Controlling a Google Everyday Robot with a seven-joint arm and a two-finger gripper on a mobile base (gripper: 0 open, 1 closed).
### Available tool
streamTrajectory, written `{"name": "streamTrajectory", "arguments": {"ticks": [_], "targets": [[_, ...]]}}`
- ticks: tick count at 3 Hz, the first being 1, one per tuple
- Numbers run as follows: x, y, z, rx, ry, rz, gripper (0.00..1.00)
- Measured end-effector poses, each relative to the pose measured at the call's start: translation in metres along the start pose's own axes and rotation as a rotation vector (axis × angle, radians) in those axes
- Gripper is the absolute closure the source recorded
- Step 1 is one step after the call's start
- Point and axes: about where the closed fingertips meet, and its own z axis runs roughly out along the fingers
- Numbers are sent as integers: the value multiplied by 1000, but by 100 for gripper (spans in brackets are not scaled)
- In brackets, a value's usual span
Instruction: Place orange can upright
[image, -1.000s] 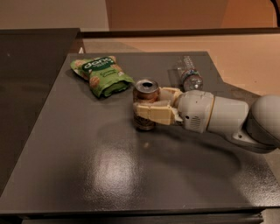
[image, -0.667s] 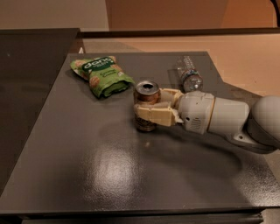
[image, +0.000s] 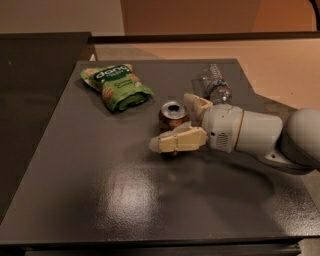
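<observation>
The orange can (image: 173, 117) stands upright on the dark grey table (image: 100, 200), its silver top with the opening facing up. My gripper (image: 184, 121) reaches in from the right and is open around the can. One cream finger (image: 177, 140) lies across the can's front and hides its lower part. The other finger (image: 197, 105) is behind the can on its right.
A green snack bag (image: 117, 86) lies at the back left of the table. A clear plastic water bottle (image: 216, 85) lies at the back, just behind my gripper's wrist. The table's right edge runs under my arm (image: 280, 137).
The gripper has opened around the can, and the can has come slightly nearer the camera. The near finger now sits lower across the can's front. The bag and bottle have not moved.
</observation>
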Motion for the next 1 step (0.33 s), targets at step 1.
{"name": "streamTrajectory", "arguments": {"ticks": [1], "targets": [[0,0,0,0,0,0,0]]}}
